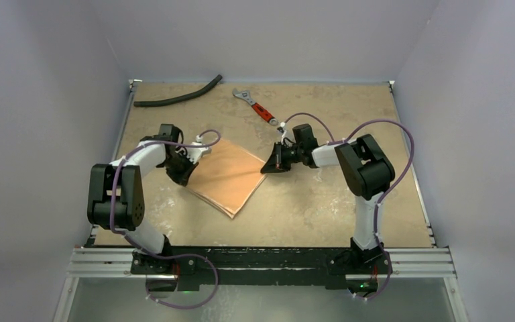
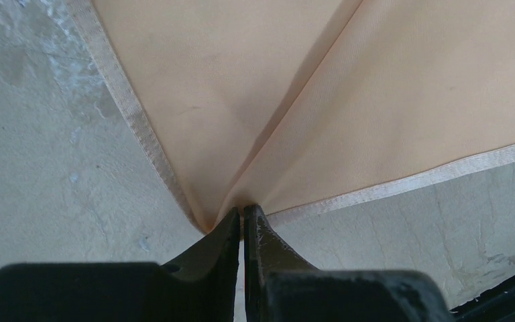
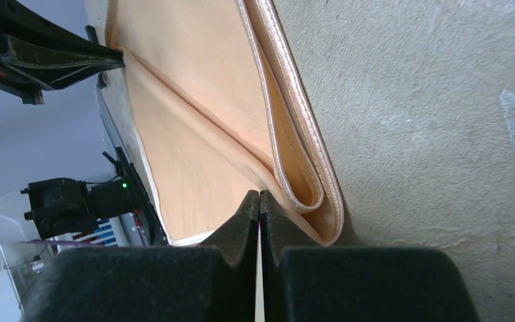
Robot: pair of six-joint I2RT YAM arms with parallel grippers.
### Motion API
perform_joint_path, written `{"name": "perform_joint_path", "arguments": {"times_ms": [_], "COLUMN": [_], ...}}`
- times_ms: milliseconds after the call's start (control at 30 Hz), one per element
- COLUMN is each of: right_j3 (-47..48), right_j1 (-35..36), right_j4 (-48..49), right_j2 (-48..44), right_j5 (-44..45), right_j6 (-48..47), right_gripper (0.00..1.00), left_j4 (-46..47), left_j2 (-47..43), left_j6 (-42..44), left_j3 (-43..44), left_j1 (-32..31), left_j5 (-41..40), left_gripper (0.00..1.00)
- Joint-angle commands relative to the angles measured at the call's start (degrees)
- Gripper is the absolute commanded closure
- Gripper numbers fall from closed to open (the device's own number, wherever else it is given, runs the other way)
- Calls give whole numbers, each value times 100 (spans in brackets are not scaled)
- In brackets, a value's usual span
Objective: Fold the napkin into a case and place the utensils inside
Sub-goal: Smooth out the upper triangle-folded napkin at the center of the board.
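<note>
The soft peach-orange cloth napkin (image 1: 228, 176) lies folded in flat layers on the beige stone-patterned table (image 1: 322, 201), directly between the two grippers, each of which meets it at an opposite corner.

The left gripper (image 1: 189, 181) is pinched narrow on the napkin's corner. In the left wrist view its black fingers (image 2: 208, 248) nearly meet, with only a thin slit between them, and the hemmed corner of the cloth is caught at their tips. From that pinch a crease fans forward across the fabric, away from the fingers. Pale hems run off to either side of the tips, and bare table shows on both sides of them.

The right gripper (image 1: 265, 168) is closed down tight on the opposite corner. In the right wrist view its fingers (image 3: 238, 228) press together on a layer of cloth at their tips. Just to the right of the tips the stacked layers curl open in a loop, showing several hemmed edges. A raised ridge runs from these tips up and to the left across the napkin to the other gripper's finger.

Beyond the right gripper, towards the far edge of the table, lies a red-handled steel wrench (image 1: 258, 109). A curved black hose (image 1: 181, 97) rests well beyond the left gripper.
</note>
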Motion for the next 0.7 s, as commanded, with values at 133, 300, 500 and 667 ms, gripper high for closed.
{"name": "perform_joint_path", "arguments": {"times_ms": [133,300,500,667], "right_j3": [71,253,278,323], "right_j1": [-80,-115,-115,-140], "right_j4": [-123,-248,-306,-343], "right_j2": [102,163,190,223], "right_j5": [188,229,260,315], "right_j6": [-161,-208,-258,-265], "right_gripper": [100,100,100,100], "left_j4": [317,480,44,-253], "left_j2": [-66,59,-65,-109], "left_j6": [98,-72,-312,-360], "left_j3": [-281,-226,533,931], "left_j1": [56,57,52,56], "left_j5": [19,140,293,414], "left_gripper": [94,93,80,69]}}
